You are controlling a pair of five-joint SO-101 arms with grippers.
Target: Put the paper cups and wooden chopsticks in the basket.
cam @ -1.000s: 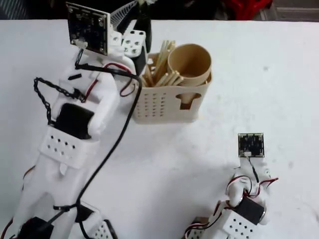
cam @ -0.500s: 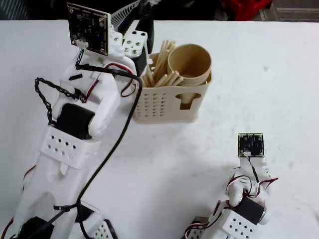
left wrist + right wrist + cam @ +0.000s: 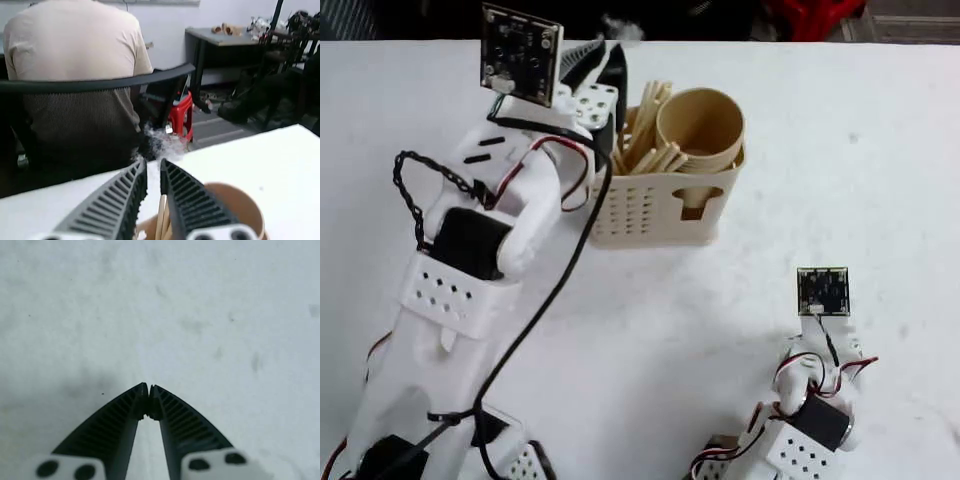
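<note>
At the left, the left arm (image 3: 470,250) has shifted over the last second: its wrist board has slid rightward toward the basket (image 3: 650,215), and the wrist is tilted about as before, its camera now looking out across the room. The left gripper (image 3: 153,166) hangs over the basket's far left corner, its jaws parted by only a narrow slit and holding nothing. Just below it, the chopsticks (image 3: 642,135) stand bundled in the left half of the basket, leaning against the cup (image 3: 702,125), which sits upright in the right half. Neither has moved across the three pictures, and the basket has kept its place. Farther right and nearer the front edge, the right gripper (image 3: 149,401) is as it was, tips pressed together over bare table (image 3: 880,150) and gripping nothing. With the cup and chopsticks inside the basket and none lying loose on the visible table, the task looks finished or very nearly so. The left arm's move reads as a lift away after a drop, not a new reach.
</note>
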